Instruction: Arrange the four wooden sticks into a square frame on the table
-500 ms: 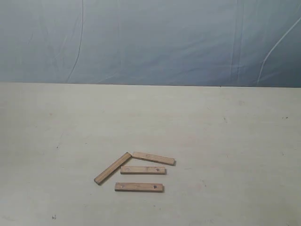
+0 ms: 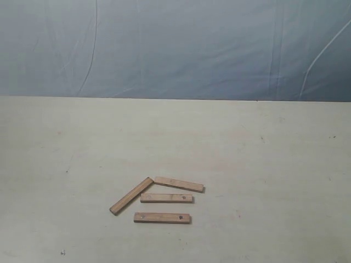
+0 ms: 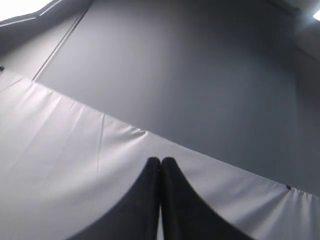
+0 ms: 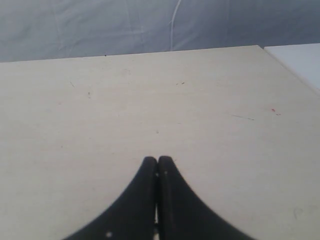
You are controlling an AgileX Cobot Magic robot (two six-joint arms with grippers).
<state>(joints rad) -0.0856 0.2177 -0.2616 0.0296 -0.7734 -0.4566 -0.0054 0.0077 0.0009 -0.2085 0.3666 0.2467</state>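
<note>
while neither arm shows in the exterior view, we find all 4 pieces loose on the table [image 2: 263, 164], near its front edge and a little left of centre. the slanted stick [image 2: 131, 195] runs from near-left to far-right, its far end at the left end of the far stick [image 2: 179, 184]; touching or just apart, we cannot tell. the middle stick [image 2: 166, 198] lies just nearer than that one, and the near stick [image 2: 162, 217] lies apart, roughly parallel. no square frame exists yet.

the left gripper [image 3: 160, 161] has its fingertips pressed together on nothing, and the right gripper [image 4: 158, 160] likewise, with only table surface ahead of it.

we judge crowding the main risk: the far and middle sticks sit so close that a finger coming down for 1 could nudge the other, and the slanted stick with it. thin flat strips offer little edge to pinch, so a grasp may slip, and a push at 1 end may swing a strip off square.

neither wrist view shows any stick. the left wrist view shows only pale fabric [image 3: 75, 150] and a dark wall [image 3: 200, 75], so we cannot place that arm. the small dark holes are barely legible, and on the slanted stick we see none.
</note>
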